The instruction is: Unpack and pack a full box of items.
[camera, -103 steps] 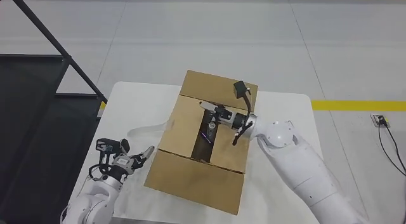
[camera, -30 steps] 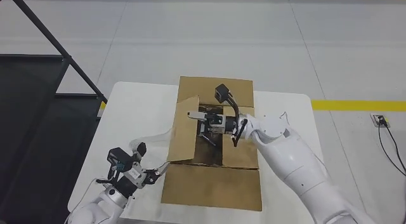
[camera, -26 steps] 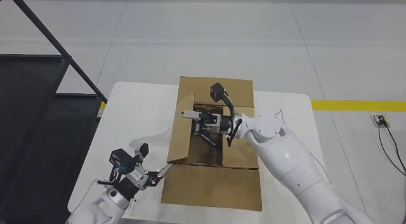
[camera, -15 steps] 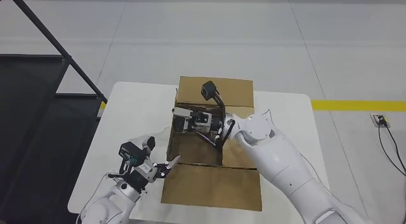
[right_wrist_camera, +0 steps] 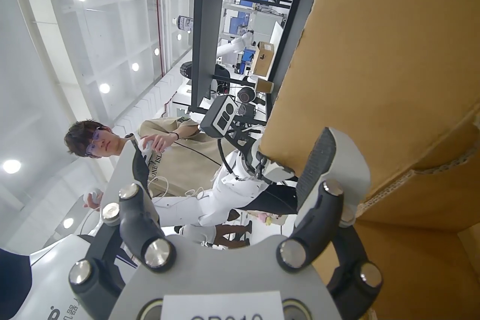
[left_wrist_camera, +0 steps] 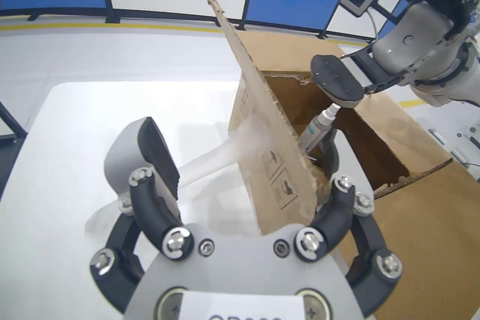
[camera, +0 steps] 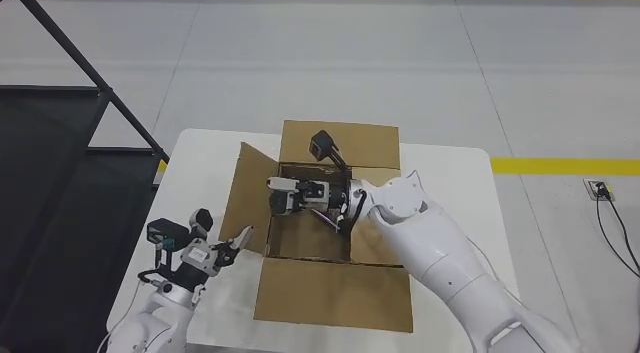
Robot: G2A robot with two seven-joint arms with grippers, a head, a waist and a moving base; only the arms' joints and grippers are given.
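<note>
The left gripper (left_wrist_camera: 240, 164) is spread wide, with a side flap (left_wrist_camera: 258, 111) of the box (camera: 332, 293) standing between its fingers. The right gripper (camera: 282, 196), also spread, hovers over the open box, a spray bottle (left_wrist_camera: 318, 128) just below one pad.

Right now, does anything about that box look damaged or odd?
On the brown cardboard box, the raised side flap has a ragged edge and a crumpled corner; the rim beside it is torn too.

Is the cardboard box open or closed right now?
Open. The box has its near flap lying flat outward, a side flap standing up, and a spray bottle showing inside.
</note>
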